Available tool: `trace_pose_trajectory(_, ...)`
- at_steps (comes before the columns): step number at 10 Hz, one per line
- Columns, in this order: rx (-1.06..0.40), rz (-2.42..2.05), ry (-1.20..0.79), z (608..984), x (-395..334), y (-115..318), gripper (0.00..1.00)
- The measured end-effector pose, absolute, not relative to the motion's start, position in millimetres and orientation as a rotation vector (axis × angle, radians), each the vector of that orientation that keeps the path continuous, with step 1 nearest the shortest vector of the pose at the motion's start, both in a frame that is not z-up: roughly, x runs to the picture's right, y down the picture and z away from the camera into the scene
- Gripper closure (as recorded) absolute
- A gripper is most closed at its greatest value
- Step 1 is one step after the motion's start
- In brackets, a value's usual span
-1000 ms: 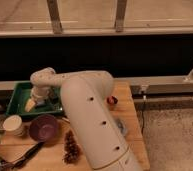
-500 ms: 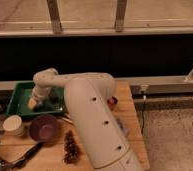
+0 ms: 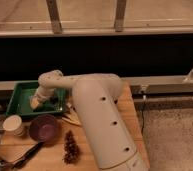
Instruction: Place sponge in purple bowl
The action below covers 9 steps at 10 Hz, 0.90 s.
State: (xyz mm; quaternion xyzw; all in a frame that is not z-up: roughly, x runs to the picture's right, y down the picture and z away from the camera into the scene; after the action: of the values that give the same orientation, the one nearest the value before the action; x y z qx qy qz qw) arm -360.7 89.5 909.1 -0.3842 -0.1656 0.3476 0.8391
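Purple bowl (image 3: 44, 128) sits near tray (image 3: 19, 91); bent arm's (image 3: 97, 117) closed end effector (image 3: 36, 103) reaches inside.

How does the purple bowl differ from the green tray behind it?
The purple bowl is round; the green tray is rectangular and wider. The bowl looks empty; the gripper, shut, is down inside the tray. Both sit on the wooden table.
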Motion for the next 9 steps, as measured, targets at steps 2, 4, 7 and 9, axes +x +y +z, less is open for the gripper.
trace_pose_trajectory(2,-0.822,0.747,-0.362,908.3,-359.8,89.2,1.00)
trace_pose_trajectory(4,-0.817,0.753,-0.385,904.1,-360.6,84.4,1.00)
trace_pose_trajectory(7,-0.803,0.767,-0.453,887.2,-362.0,60.4,1.00)
trace_pose_trajectory(9,-0.779,0.770,-0.509,867.1,-359.5,37.2,1.00)
